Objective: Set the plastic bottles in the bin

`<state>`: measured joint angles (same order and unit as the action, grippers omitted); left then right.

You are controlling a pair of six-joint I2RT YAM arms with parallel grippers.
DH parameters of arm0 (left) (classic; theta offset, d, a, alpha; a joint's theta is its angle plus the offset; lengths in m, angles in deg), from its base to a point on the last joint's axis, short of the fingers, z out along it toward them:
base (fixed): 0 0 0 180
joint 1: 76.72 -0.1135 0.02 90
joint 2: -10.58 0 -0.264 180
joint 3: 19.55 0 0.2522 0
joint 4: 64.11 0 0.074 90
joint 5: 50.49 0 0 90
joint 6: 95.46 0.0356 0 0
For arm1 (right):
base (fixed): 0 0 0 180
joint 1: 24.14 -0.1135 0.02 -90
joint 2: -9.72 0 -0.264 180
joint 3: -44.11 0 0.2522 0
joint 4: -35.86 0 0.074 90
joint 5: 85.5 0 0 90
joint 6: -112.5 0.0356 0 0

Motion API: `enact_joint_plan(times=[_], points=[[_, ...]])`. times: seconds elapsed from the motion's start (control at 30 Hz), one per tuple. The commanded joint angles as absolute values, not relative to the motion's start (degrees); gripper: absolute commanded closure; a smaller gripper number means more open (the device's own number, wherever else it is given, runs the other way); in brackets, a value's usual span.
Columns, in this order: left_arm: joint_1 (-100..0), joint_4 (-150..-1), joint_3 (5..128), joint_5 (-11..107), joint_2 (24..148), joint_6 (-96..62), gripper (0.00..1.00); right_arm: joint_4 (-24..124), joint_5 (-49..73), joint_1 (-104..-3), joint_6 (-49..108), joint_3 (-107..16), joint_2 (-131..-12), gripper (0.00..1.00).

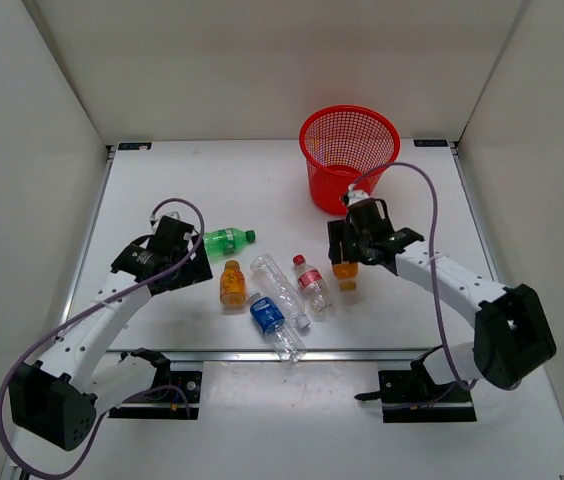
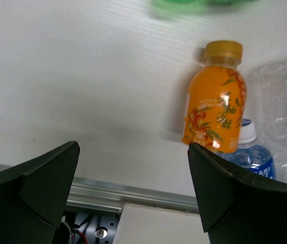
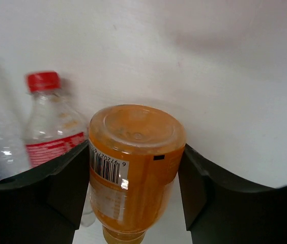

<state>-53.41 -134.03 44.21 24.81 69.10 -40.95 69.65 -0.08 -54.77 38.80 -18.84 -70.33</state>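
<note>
The right pincer [image 3: 133, 147] has its two dark fingers [image 3: 67, 183] pressed on either flank of a small orange plastic bottle with a barcode label [image 3: 136, 127], so it is holding that bottle across the belly. I cannot tell whether the bottle is clear of the white table [image 1: 162, 190] yet.

The bottle's long axis runs crosswise to the line between the fingers. Its flat base faces up at the wrist camera, and its cap sits low between the fingers, pointing down and away. From above, the cap points towards the near edge, away from the round red mesh bin [image 1: 332, 180], which stands just beyond the pincer.

To do this step well, I judge the grip should be firm before any lift, since the smooth round body could slip or swing cap-down. The rise should go straight up, because a clear plastic bottle with a red cap and red label [image 3: 49, 127] lies just beside one finger and could be dragged along. The bottle should then travel high enough to clear the rim and be let go over the middle of the mouth.

The left pincer [image 2: 132, 147] stands wide and holds nothing. A second orange plastic bottle [image 2: 214, 96] lies ahead of it, nearer one finger, cap pointing away. A blue-labelled clear bottle [image 2: 253, 152] touches or nearly touches that one's base
</note>
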Motion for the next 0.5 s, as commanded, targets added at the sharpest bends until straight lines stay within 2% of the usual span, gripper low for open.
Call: enact_joint_plan(times=[0.0, 0.07, 0.17, 0.27, 0.37, 0.47], points=[[-55.5, -128.8, 48.0, 26.5, 70.2, -37.7, 0.01, 70.2, 4.1, -52.9, 34.0, -29.0, -63.3, 0.79], [-56.2, -127.2, 49.2, 27.7, 72.0, -36.6, 0.01, 72.0, 8.6, -52.9, 30.8, -34.4, -62.9, 0.81], [-56.7, -125.0, 51.3, 29.0, 75.6, -34.6, 0.01, 74.0, 8.6, -54.0, 25.3, -45.9, -65.7, 0.81], [-57.0, -123.7, 53.7, 31.9, 80.6, -31.6, 0.01, 74.0, 8.4, -53.0, 19.9, -58.8, -71.6, 0.79], [-58.3, -122.4, 55.5, 34.3, 84.1, -29.1, 0.01, 73.9, 4.0, -47.5, 20.4, -72.6, -80.8, 0.8], [-59.1, -123.7, 59.4, 32.0, 87.8, -27.4, 0.01, 72.9, 13.6, -42.6, 22.2, -80.7, -88.7, 0.8]])
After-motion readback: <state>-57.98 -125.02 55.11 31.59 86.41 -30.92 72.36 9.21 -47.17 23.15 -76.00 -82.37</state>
